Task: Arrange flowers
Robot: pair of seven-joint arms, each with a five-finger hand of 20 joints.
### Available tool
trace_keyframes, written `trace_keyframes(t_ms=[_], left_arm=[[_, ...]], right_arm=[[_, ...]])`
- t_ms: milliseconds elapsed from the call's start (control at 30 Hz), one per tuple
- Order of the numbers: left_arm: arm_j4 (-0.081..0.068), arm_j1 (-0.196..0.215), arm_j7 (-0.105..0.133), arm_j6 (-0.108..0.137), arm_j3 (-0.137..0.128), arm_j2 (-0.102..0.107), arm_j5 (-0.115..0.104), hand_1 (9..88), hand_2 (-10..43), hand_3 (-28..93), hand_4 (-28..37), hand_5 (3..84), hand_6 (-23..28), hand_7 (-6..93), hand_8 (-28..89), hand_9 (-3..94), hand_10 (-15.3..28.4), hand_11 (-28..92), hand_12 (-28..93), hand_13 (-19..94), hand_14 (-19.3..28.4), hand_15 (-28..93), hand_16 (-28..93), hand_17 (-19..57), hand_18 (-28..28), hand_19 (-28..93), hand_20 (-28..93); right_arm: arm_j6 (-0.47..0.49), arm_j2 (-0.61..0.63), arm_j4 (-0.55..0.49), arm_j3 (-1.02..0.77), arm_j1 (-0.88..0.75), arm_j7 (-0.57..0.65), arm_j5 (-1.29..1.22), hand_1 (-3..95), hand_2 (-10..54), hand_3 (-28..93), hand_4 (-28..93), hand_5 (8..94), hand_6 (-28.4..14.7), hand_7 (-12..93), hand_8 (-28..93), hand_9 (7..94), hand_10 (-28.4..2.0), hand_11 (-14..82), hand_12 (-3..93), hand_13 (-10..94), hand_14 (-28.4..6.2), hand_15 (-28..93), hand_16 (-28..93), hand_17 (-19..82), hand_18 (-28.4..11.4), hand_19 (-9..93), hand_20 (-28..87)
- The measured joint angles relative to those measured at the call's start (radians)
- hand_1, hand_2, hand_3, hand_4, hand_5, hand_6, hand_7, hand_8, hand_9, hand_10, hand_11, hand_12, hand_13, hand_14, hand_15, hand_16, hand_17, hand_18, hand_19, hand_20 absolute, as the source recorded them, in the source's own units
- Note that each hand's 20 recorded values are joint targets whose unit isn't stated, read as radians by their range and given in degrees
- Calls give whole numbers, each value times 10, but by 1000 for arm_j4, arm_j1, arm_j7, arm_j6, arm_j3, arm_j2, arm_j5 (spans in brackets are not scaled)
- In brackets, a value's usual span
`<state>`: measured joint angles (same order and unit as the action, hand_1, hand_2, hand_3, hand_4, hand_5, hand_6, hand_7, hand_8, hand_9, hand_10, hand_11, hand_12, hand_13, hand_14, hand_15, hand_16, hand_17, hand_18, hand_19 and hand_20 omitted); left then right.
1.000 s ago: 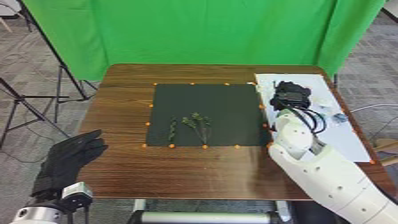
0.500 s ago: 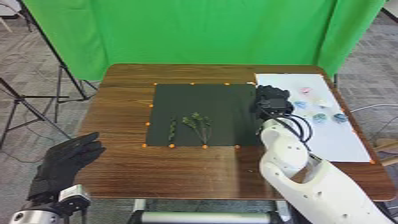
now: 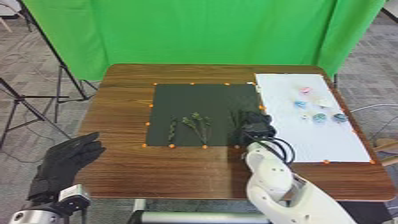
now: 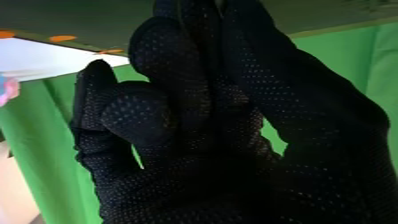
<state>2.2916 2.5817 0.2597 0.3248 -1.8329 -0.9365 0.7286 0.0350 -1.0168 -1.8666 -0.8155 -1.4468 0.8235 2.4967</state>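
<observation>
My right hand [image 3: 257, 124] is at the right side of the dark mat [image 3: 187, 92], near its front corner. Beside its fingers a thin green sprig [image 3: 235, 118] shows faintly over the mat; the hand appears curled on it. In the right wrist view the gloved hand [image 4: 222, 105] has its fingers bent towards the thumb, and the fingertips hide what lies between them. A narrow dark sprig [image 3: 172, 130] and a branching green sprig [image 3: 197, 125] lie on the mat. My left hand [image 3: 67, 157] stays off the table's left edge, fingers extended.
On the white sheet [image 3: 311, 145] at the right lie a pink flower [image 3: 306, 90], a blue flower [image 3: 300, 104], a pale flower [image 3: 324, 103] and bluish flowers [image 3: 339, 117]. Orange markers line the mat. Behind the brown table [image 3: 124, 110] hangs a green curtain [image 3: 213, 35].
My right hand has moved from above the white sheet leftward and nearer, to the mat's right side. The flowers it covered are exposed, and a faint sprig shows beside it. My left hand is nearly still.
</observation>
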Motion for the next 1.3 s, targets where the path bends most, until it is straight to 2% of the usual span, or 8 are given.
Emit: trace_keyframes(t_ms=[333, 533, 700, 800, 867, 1300], left_arm=[[0, 1, -1, 0, -4, 1, 0, 303, 65, 800, -99, 508, 161, 148, -84, 423, 230, 411, 105, 307, 284, 628, -125, -69, 227, 620, 164], [0, 0, -6, -1, -5, 1, 0, 304, 65, 801, -100, 508, 161, 148, -84, 424, 232, 412, 105, 307, 284, 628, -125, -69, 227, 620, 164], [0, 0, -12, -1, -5, 1, 1, 304, 65, 801, -100, 508, 161, 147, -83, 424, 231, 411, 105, 307, 284, 628, -125, -69, 227, 620, 164], [0, 0, -15, -1, -5, 1, 1, 304, 65, 801, -98, 508, 161, 147, -83, 424, 231, 411, 105, 307, 284, 628, -125, -69, 227, 620, 164], [0, 0, -17, -2, -7, 1, 2, 304, 65, 801, -97, 508, 161, 147, -83, 424, 231, 411, 105, 307, 284, 628, -125, -69, 227, 620, 164], [3, 9, -13, 0, -8, 3, 0, 303, 65, 800, -95, 508, 161, 147, -83, 424, 231, 412, 105, 307, 284, 627, -125, -69, 226, 621, 164]], right_arm=[[1, -3, -38, 31, -18, -6, 5, 500, -95, 799, -250, 880, -41, 213, 163, 819, -149, 483, 326, 712, -155, 780, 268, 264, -284, 851, 286], [-14, -10, -39, 48, -22, 12, 24, 458, -95, 778, -239, 867, -47, 239, 160, 791, -165, 528, 289, 700, -165, 785, 270, 262, -284, 851, 273], [-29, -12, -36, 51, -24, 20, 24, 371, -71, 797, -222, 826, -53, 268, 127, 746, -183, 576, 277, 672, -184, 813, 283, 257, -284, 842, 267], [-32, -12, -39, 46, -28, 20, 20, 340, -50, 808, -211, 811, -60, 294, 46, 724, -195, 595, 275, 652, -196, 833, 291, 256, -284, 831, 270], [-32, -12, -45, 37, -37, 19, 19, 320, -36, 805, -197, 803, -66, 316, -67, 709, -200, 601, 277, 641, -203, 840, 290, 256, -284, 823, 278], [-33, -4, -72, 25, -54, 11, 0, 293, -21, 791, -188, 782, -81, 338, -78, 682, -222, 615, 280, 623, -219, 858, 287, 261, -284, 813, 282]])
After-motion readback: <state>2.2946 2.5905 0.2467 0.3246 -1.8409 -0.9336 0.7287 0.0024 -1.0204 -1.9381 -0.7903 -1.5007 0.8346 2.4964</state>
